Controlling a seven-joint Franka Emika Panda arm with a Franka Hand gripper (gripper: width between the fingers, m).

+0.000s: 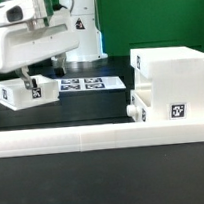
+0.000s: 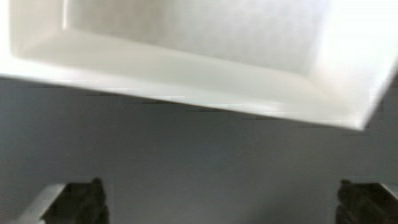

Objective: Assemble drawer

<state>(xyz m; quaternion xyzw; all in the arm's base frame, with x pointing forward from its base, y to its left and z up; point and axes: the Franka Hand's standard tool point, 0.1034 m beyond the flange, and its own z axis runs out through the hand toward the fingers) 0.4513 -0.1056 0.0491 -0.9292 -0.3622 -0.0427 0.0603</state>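
Note:
The white drawer casing [image 1: 174, 74] stands at the exterior view's right. One small tray [image 1: 140, 104] sits in its lower slot, its knob pointing to the exterior view's left. The second small tray [image 1: 19, 94] lies on the table at the exterior view's left, with a tag on its side. My gripper [image 1: 33, 78] hangs just beside this tray. In the wrist view the tray's open top [image 2: 196, 50] fills the upper part. My gripper [image 2: 222, 208] is open and empty, its dark fingertips [image 2: 75, 202] wide apart over bare table beside the tray.
The marker board [image 1: 84, 84] lies flat on the dark table between the loose tray and the casing. A long low white bar [image 1: 103, 138] runs across the front. The robot's base [image 1: 82, 36] stands at the back.

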